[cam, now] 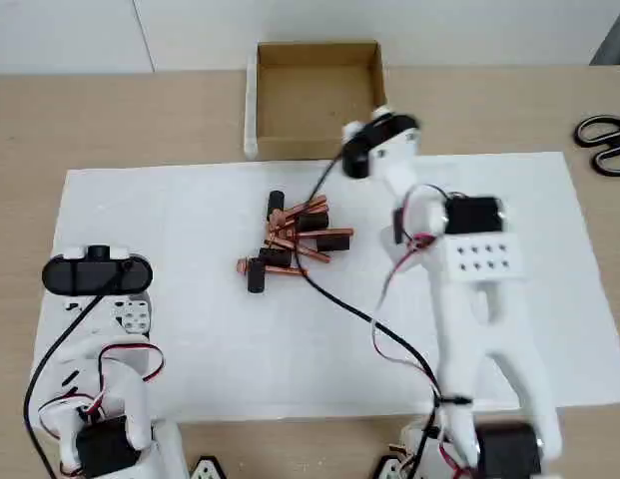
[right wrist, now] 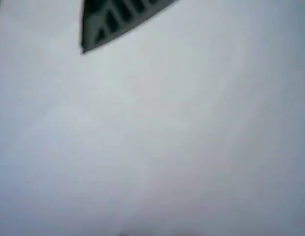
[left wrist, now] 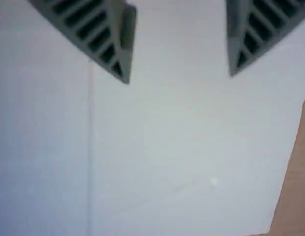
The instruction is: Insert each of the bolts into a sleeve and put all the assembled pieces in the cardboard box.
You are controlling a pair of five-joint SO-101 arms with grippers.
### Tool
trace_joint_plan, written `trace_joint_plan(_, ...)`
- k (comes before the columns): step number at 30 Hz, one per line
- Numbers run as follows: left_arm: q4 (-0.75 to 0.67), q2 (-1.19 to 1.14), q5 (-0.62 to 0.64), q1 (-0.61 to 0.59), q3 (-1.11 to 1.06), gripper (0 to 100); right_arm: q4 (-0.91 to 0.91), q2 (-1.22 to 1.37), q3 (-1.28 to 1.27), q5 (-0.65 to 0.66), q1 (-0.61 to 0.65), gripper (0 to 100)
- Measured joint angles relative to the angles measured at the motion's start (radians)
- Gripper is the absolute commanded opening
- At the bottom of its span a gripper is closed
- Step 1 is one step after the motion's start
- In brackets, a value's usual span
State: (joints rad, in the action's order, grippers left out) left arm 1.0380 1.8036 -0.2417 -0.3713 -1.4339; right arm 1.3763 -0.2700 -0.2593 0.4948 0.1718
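Bolts (cam: 290, 242) and sleeves (cam: 334, 239) lie jumbled mid-paper (cam: 190, 329), mostly lying 3-to-9, with the cardboard box (cam: 314, 100) at 12. Left pincer (left wrist: 179, 76) gapes wide, holding nothing. Right pincer (cam: 369, 145) sits by the box, can't tell its grip.

Gleaming like smooth copper-coloured metal: the bolts (cam: 295, 242). Appearing as matt black plastic or rubber, not possible telling which: the sleeves (cam: 334, 239). Showing plain brown card, matt: the cardboard box (cam: 317, 45). Lying smooth and matt under the parts: white paper sheet (cam: 240, 329). Having a light wood-look finish, smooth: the table (cam: 110, 110). Looking as matt white plastic: the arms (cam: 479, 299). Looking as grey ribbed plastic, matt: fingers (left wrist: 100, 34) of the left gripper (left wrist: 178, 77). Shining slightly, black handles of the scissors (cam: 604, 140).
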Motion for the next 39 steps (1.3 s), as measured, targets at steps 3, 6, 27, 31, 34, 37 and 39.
trace_joint_plan(3, 0.0, -0.02, 0.0, 0.0, 0.031, 13, 0.081, 0.11, 0.078, 0.04, 0.078, 11.8)
trace_joint_plan(6, 0.0, -0.141, 0.0, -0.002, 0.101, 13, 0.101, 0.169, 0.129, 0.051, 0.12, 11.8)
trace_joint_plan(27, 0.0, -0.766, 0.095, -0.002, 0.473, 13, 0.051, 0.514, 0.367, 0.245, 0.229, 12.2)
trace_joint_plan(31, 0.014, -0.766, 0.095, -0.002, 0.474, 13, 0.054, 0.611, 0.442, 0.296, 0.229, 12.2)
trace_joint_plan(34, 0.015, -0.766, 0.095, -0.002, 0.474, 13, 0.08, 0.655, 0.5, 0.331, 0.229, 12.3)
trace_joint_plan(37, 0.015, -0.766, 0.095, -0.002, 0.474, 13, 0.083, 0.674, 0.545, 0.356, 0.229, 12.4)
trace_joint_plan(39, 0.015, -0.766, 0.095, -0.002, 0.474, 13, 0.083, 0.674, 0.555, 0.374, 0.229, 14.6)
